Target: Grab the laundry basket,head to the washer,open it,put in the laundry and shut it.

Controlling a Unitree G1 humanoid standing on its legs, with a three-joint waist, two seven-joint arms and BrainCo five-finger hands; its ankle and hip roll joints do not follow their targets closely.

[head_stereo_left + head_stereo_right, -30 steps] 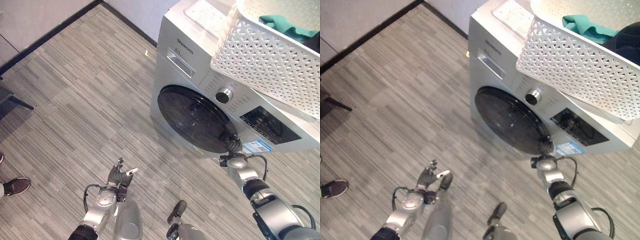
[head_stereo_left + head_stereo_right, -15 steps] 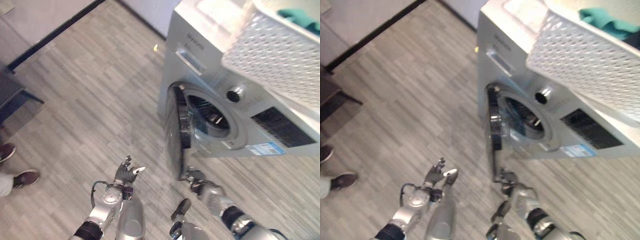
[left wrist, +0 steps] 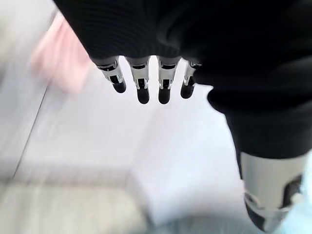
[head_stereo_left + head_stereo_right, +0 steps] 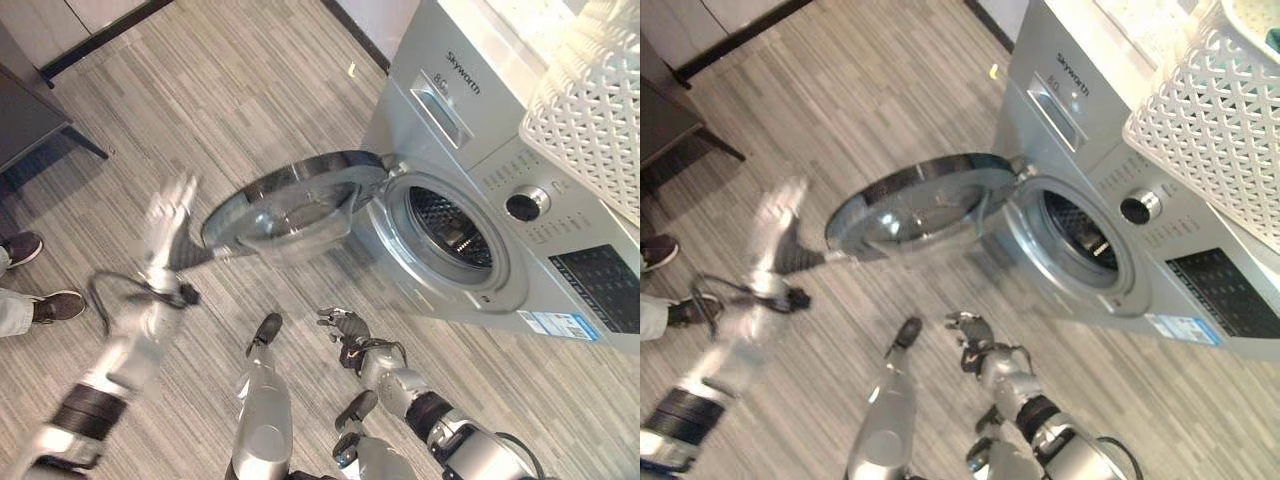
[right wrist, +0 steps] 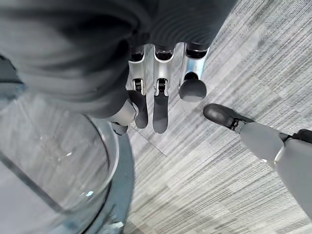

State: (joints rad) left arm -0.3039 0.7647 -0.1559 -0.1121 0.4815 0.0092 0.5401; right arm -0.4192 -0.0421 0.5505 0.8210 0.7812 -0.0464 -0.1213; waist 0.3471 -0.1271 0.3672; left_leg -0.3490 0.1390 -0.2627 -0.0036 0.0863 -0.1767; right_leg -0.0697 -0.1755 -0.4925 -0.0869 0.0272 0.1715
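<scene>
The silver front-loading washer point(image 4: 470, 130) stands at the right with its round glass door point(image 4: 290, 205) swung wide open to the left, baring the drum opening point(image 4: 450, 235). On the washer's top sits the white lattice laundry basket point(image 4: 595, 110). My right hand point(image 4: 345, 328) hangs low in front of the washer, below the door's edge, fingers point(image 5: 158, 102) relaxed and holding nothing; the door glass point(image 5: 53, 161) is beside it. My left hand point(image 4: 168, 205) is raised left of the door, its thumb at the door's edge, its fingers point(image 3: 141, 83) straight and empty.
A person's shoes point(image 4: 55, 305) stand at the left edge of the grey striped floor point(image 4: 250, 90). A dark piece of furniture point(image 4: 25, 120) occupies the far left corner. The open door juts out over the floor in front of the washer.
The washer door has swung from shut to wide open. My right hand has let go of its edge and dropped below it. My left arm has lifted. The camera has shifted.
</scene>
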